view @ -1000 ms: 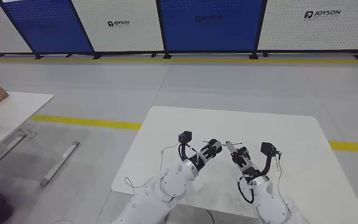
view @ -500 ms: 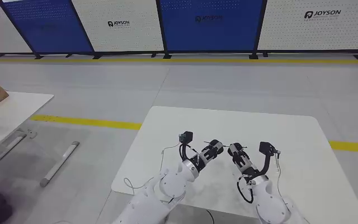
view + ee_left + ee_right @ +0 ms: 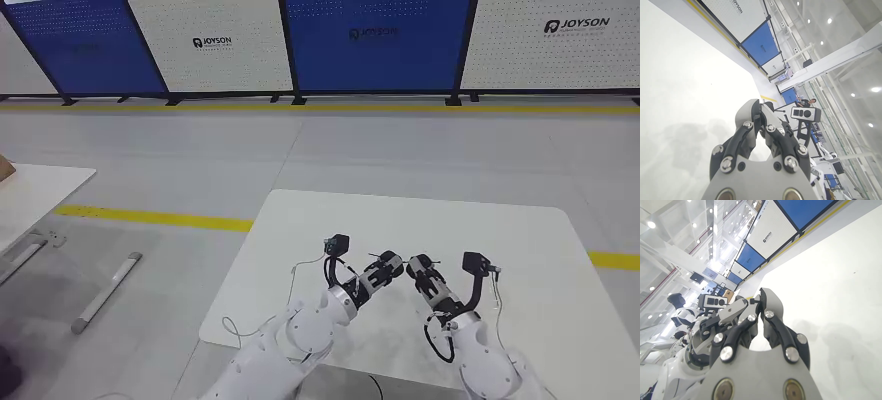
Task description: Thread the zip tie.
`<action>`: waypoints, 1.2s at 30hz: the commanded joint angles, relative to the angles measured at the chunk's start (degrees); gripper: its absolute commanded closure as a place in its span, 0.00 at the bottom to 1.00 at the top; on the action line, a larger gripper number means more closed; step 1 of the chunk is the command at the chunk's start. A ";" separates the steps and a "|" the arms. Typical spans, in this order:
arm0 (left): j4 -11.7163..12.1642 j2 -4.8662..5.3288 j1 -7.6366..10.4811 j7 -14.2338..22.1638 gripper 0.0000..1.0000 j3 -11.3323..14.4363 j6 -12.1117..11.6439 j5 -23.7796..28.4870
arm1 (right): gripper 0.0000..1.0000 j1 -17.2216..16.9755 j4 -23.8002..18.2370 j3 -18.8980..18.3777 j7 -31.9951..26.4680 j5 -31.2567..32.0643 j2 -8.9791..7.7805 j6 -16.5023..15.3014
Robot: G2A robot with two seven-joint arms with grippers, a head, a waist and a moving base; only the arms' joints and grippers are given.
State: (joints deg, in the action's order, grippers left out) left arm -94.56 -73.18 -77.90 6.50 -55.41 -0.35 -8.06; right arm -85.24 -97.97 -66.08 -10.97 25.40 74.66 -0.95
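your left gripper with fingers pressed together, whether on anything you cannot tell, your right gripper pinching the black zip tie, its small head poking out beside the left fingertips, both grippers tip to tip above the white table

Round ceiling lamps high beyond the left gripper light the hall brightly and evenly. The white table under its jaws glares almost to blankness. Bolt heads behind the right gripper carry bright glints. The black zip tie at its jaw tips shows as a silhouette. Straight lines bow toward the wrist views' edges.
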 commanded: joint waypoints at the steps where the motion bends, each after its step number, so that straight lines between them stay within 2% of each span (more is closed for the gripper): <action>1: -0.06 0.00 0.00 0.21 1.00 -0.03 -0.08 0.08 | 1.00 0.08 0.08 -0.04 -0.23 -0.05 0.00 -0.05; 30: 0.28 -0.20 0.56 1.20 1.00 0.38 0.23 -0.42 | 1.00 0.44 0.77 -0.46 -1.13 -0.37 0.05 -0.58; 36: 0.27 -0.29 0.46 -0.04 1.00 0.32 1.04 -0.84 | 1.00 0.42 0.82 -0.48 -1.08 -0.35 0.07 -0.74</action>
State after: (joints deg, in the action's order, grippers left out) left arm -94.29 -73.45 -77.45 6.63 -55.12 0.49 -8.73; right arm -84.80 -97.15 -66.55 -12.09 25.05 74.72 -1.66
